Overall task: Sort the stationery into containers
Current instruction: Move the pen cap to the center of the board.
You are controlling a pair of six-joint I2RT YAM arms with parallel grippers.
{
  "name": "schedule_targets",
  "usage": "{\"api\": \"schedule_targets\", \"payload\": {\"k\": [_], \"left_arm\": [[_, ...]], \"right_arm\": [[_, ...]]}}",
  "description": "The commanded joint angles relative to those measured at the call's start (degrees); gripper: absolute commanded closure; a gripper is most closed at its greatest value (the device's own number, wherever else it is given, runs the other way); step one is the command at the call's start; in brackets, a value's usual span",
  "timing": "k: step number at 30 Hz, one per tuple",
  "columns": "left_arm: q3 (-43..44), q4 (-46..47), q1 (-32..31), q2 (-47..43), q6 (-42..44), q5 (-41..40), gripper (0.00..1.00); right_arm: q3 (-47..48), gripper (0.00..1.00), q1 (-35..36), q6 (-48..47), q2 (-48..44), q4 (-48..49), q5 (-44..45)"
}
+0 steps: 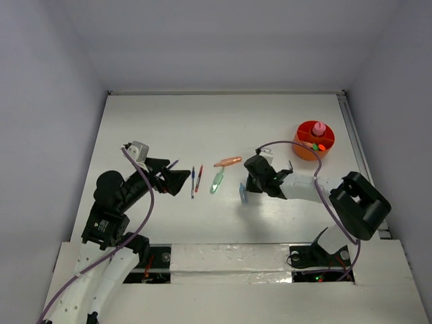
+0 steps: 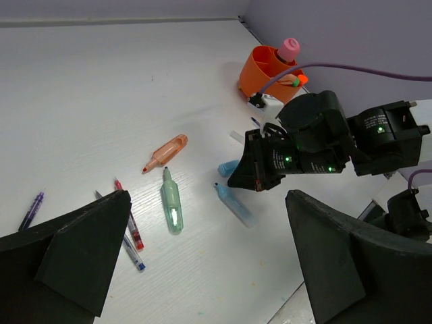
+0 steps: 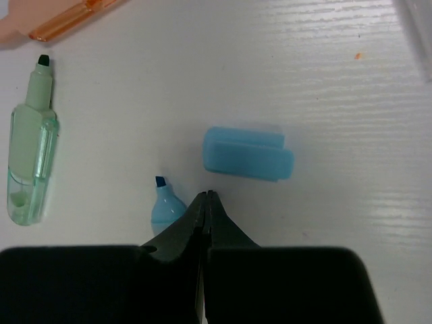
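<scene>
My right end effector point(image 3: 204, 197) is clenched, its two fingers pressed flat together with nothing caught between them; it hangs low over the table point(image 3: 337, 81), tips pointing down. The uncapped blue highlighter point(image 3: 165, 204) lies just beside those tips, on their left in my wrist view; its dark nib shows and the rest of its body is hidden under my finger; I cannot tell whether the finger touches it. A blue cap point(image 3: 248, 154) lies loose on the table, a little beyond the tips and to their right. Farther left lies the green highlighter point(image 3: 29, 165), also uncapped; the orange highlighter point(image 3: 67, 17) sits at the upper left corner of that view; both are apart from my fingers. The orange holder point(image 1: 305, 151) stands near the far right side of the table, well apart from my right end effector, with a pink-capped thing point(image 1: 318, 127) upright inside it. My left end effector point(image 1: 179, 179) is spread wide and grasps nothing; it hovers near the thin red pen point(image 1: 199, 177) and the blue pen point(image 1: 193, 182), which lie side by side between it and the green highlighter; a purple pen point(image 2: 32, 210) lies close by its left finger.
</scene>
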Motion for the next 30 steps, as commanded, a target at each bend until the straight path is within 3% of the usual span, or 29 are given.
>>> {"api": "schedule_targets", "payload": {"k": [1,9,22,25,26,30], "left_arm": [[-0.8,2.9,-0.3,0.0,-0.4,0.4,0.01],[-0.8,2.9,-0.3,0.2,-0.4,0.2,0.01],[-0.8,2.8,-0.3,0.4,-0.5,-0.3,0.01],[-0.8,2.8,-0.3,0.4,-0.5,-0.5,0.01],[-0.8,2.7,-0.3,0.4,-0.5,-0.7,0.01],[-0.6,2.3,-0.3,0.8,-0.7,-2.1,0.01]], "right_arm": [[2.2,1.00,0.1,-1.0,2.1,3.0,2.8],[4.0,1.00,0.1,-1.3,5.9,4.1,11.1],[8.7,0.99,0.1,-6.9,6.9,3.7,12.5],[9.3,0.77,0.1,-8.4,4.3,1.9,8.7],[8.9,0.65,0.8,-8.8,3.2,1.6,8.0],[8.0,0.45,3.2,-9.5,-0.3,-2.1,3.0]]}}
